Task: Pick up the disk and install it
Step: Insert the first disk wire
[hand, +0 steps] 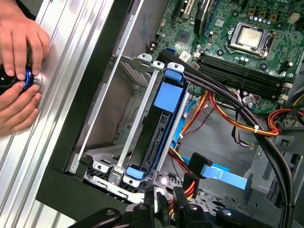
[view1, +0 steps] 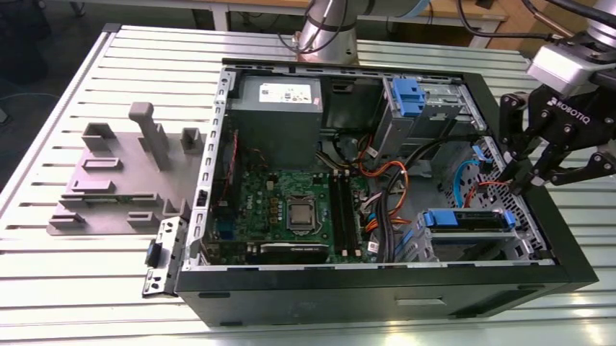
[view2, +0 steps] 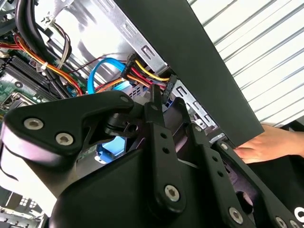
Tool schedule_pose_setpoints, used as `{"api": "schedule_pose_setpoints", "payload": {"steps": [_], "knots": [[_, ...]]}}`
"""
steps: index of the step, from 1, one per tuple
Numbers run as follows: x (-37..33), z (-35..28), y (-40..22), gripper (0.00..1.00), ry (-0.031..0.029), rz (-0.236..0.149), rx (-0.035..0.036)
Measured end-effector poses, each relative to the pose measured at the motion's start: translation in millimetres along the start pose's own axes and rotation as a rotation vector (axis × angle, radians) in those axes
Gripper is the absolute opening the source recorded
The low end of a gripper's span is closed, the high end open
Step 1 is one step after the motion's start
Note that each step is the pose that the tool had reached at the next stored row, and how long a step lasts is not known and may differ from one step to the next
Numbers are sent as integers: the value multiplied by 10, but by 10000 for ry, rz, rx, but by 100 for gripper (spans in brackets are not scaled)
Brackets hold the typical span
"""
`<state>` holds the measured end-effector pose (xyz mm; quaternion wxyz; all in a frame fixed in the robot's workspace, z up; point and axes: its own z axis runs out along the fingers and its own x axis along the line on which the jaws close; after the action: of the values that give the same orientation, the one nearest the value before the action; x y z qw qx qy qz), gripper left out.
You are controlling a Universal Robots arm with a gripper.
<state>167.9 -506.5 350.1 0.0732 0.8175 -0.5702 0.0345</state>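
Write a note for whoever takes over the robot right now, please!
Gripper: over the computer case's edge at the exterior view's right, near loose cables, not holding the disk.
Disk: on edge in the drive cage inside the case.
Done: disk is in its cage.
Left: cannot tell if it's fully seated.
A person's hands are on the table beside the case.

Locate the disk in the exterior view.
The disk sits in the drive cage in the computer case's near corner on the exterior view's right, close to the gripper.
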Motion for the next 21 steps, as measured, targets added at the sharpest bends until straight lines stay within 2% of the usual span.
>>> {"api": "schedule_pose_setpoints", "payload": {"steps": [3,11,18,21], "knots": [[-4,-1,-16,30,18,-10,-78],[-12,0,-42,30,-18,-39,-263],[-4,8,-89,30,-52,-56,-359],[-2,8,-96,30,-53,-58,-378]]}}
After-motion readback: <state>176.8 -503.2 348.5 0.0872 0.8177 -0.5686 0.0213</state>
